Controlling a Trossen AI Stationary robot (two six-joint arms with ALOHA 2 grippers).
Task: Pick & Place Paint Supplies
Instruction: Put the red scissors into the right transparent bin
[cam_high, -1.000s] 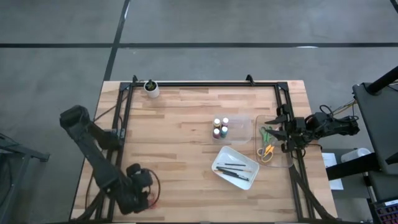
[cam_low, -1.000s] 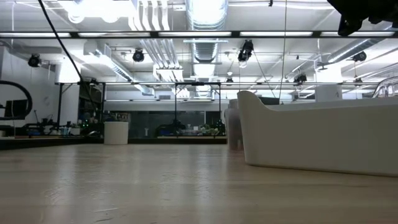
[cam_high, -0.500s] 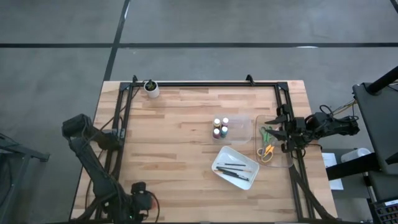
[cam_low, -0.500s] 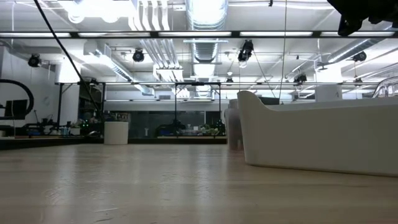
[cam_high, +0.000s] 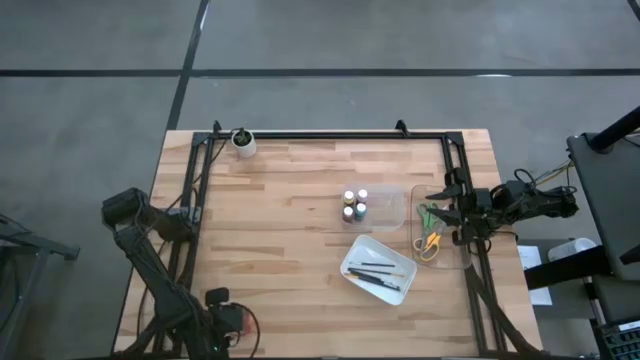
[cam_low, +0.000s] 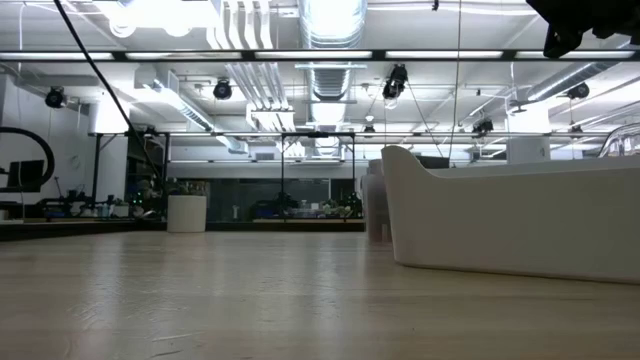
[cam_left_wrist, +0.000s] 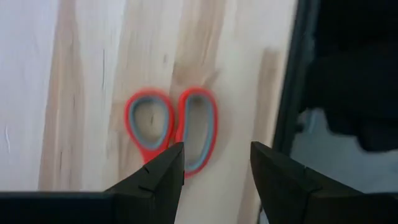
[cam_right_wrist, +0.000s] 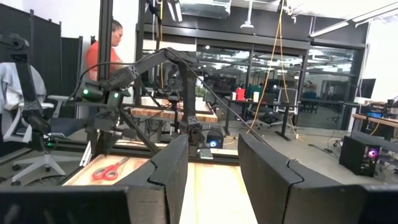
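Hovering at the surface's seven-o'clock corner, the left gripper (cam_left_wrist: 211, 171), fingers apart, faces the red scissors (cam_left_wrist: 172, 129), still unpicked. Right gripper (cam_right_wrist: 212, 168), also apart, waits at three o'clock.

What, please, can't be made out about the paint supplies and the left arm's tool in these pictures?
- Red-handled scissors: blades cut off in the left wrist view behind the open left tool; in the high view the arm covers them.
- Paint bottles: too small in the high view to read colours.
- Brushes: hidden in the low view by the white tray's wall.
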